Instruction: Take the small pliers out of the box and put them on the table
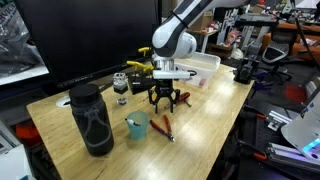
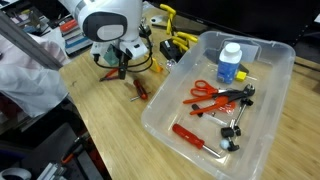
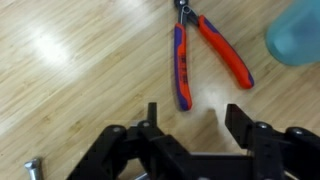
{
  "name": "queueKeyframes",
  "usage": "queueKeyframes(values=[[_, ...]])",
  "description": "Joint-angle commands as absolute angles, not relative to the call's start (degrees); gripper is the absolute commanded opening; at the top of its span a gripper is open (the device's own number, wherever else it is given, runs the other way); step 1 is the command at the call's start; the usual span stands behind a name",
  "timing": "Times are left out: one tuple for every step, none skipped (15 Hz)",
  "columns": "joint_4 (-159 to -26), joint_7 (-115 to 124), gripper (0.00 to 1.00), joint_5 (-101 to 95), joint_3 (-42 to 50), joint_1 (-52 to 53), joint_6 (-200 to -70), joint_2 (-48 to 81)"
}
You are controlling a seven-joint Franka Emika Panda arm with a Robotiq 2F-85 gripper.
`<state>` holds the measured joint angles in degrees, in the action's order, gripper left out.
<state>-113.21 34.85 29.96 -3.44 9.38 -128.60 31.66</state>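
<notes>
Small pliers (image 3: 180,65) lie flat on the table (image 3: 70,70), outside the box (image 2: 268,105). Your tool (image 3: 195,125) hangs over them, wide open, gripping nothing. Risk: a low sideways exit could clip the pliers or the teal cup (image 1: 137,125) beside them; lift straight up

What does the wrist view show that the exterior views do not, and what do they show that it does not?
Only the wrist view: blue edges on the handles of the small pliers. Only the exterior views: the box and a black container. Both: the small pliers lying on the table, apart from the gripper, whose jaws stand open and hold nothing.
</notes>
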Motion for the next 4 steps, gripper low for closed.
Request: queueKeyframes(values=[[-113.12, 35.18, 0.78, 29.61, -3.86, 8.86, -128.62, 31.68], [-113.13, 35.24, 0.82, 29.61, -3.86, 8.87, -128.64, 31.68], [-113.13, 35.31, 0.82, 29.61, -3.87, 8.91, -128.66, 31.68], [-113.13, 35.36, 0.82, 29.60, -3.88, 8.94, -128.66, 31.67]])
